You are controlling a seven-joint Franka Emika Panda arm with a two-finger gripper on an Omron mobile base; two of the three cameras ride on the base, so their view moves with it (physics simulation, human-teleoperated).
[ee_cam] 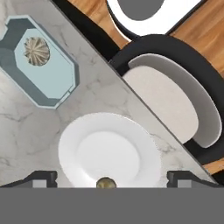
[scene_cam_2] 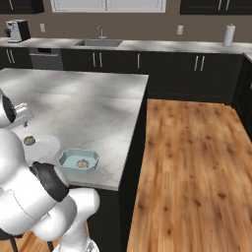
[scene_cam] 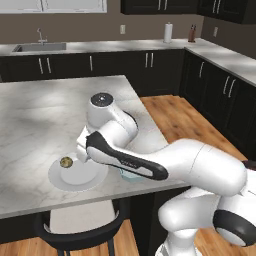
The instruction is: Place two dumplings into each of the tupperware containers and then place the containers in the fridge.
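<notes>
Gripper (ee_cam: 112, 178) jaws spread wide over a white plate (ee_cam: 131, 144); one dumpling (ee_cam: 105, 183) on the plate rim midway between the fingertips. Light blue tupperware container (ee_cam: 57, 78) up-left of the gripper holds a second dumpling (ee_cam: 36, 50). Stool seat (ee_cam: 168, 98) off the counter edge, upper right.

Base views flank; hand view overlooks plate (ee_cam: 109, 148).

I had a marble-topped island (scene_cam: 45, 115) ahead, dark cabinets (scene_cam_2: 162, 69) along the brown back wall at twelve o'clock, with a sink (scene_cam_2: 98, 43) set into the pale counter. At three o'clock ran a warm wooden floor (scene_cam_2: 197, 167). A black stool (ee_cam: 175, 100) with a pale seat stood at six o'clock, under the island's edge.
</notes>
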